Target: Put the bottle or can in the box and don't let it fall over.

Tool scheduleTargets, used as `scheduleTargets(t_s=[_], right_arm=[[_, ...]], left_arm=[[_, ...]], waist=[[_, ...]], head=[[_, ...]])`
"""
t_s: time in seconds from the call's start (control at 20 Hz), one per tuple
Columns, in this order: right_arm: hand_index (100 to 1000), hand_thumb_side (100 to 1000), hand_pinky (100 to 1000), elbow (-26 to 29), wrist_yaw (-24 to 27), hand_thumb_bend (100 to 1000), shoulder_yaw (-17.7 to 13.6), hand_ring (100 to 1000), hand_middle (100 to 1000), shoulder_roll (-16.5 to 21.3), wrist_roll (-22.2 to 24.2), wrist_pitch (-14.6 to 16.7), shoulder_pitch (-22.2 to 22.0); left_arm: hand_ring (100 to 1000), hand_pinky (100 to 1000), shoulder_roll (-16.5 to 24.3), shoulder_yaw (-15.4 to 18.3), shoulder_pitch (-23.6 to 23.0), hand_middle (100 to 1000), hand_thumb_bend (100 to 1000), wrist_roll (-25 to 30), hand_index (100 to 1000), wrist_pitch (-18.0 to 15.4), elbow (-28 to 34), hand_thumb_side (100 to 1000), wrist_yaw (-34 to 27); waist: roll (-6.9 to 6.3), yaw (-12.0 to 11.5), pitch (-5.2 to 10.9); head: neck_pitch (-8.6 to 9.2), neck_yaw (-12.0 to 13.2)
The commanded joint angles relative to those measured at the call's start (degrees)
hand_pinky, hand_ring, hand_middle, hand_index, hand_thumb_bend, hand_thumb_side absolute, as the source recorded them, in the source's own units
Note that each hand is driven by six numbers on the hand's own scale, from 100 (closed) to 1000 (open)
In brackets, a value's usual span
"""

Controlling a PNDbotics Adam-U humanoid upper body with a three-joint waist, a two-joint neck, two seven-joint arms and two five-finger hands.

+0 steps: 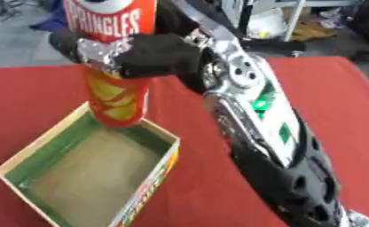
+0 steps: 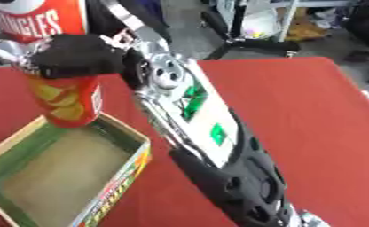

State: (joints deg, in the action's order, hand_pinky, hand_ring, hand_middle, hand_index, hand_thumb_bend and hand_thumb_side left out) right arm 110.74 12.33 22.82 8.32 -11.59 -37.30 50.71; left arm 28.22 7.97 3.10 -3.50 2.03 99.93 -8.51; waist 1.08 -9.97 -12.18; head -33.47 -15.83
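**Right arm stretches across the frame, hand wrapped round a can**

The robot's right arm rises from the lower right corner, silver and black, running diagonally toward the upper left. Its black right hand is curled round a red can, held upright. The left hand does not show.

The red Pringles can stands upright at upper left — its base over the far corner of the open cardboard box, lower left.

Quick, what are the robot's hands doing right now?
Right hand: wrapped round the can, above the box.
Left hand: not in view.
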Motion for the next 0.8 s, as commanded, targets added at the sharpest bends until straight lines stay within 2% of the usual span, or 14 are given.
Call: scheduleTargets(t_s=[0.05, 0.45, 0.8], right_arm=[[370, 100, 797, -3.5, -4.2, 417, 1.6, 846, 390, -1.8, 0.7, 2.0, 0.4], [441, 100, 793, -13.4, -11.8, 496, 3.8, 878, 478, -4.2, 1.7, 10.2, 0.1], [476, 100, 798, -18.5, -15.8, 527, 3.4, 901, 542, -4.7, 2.1, 13.7, 0.0]], left_arm=[[896, 869, 1.9, 0.3, 0.7, 831, 106, 0.3, 806, -0.1, 0.9, 937, 0.1], [896, 869, 1.8, 0.2, 0.9, 830, 106, 0.3, 806, -0.1, 0.9, 937, 0.0], [896, 869, 1.7, 0.3, 0.7, 826, 106, 0.3, 806, -0.1, 0.9, 938, 0.1]], waist=[[-0.22, -0.3, 1.04], [0.04, -0.9, 0.83], [0.02, -0.9, 0.77]], head=[[0.02, -0.5], [0.35, -0.8], [0.58, -0.7]])
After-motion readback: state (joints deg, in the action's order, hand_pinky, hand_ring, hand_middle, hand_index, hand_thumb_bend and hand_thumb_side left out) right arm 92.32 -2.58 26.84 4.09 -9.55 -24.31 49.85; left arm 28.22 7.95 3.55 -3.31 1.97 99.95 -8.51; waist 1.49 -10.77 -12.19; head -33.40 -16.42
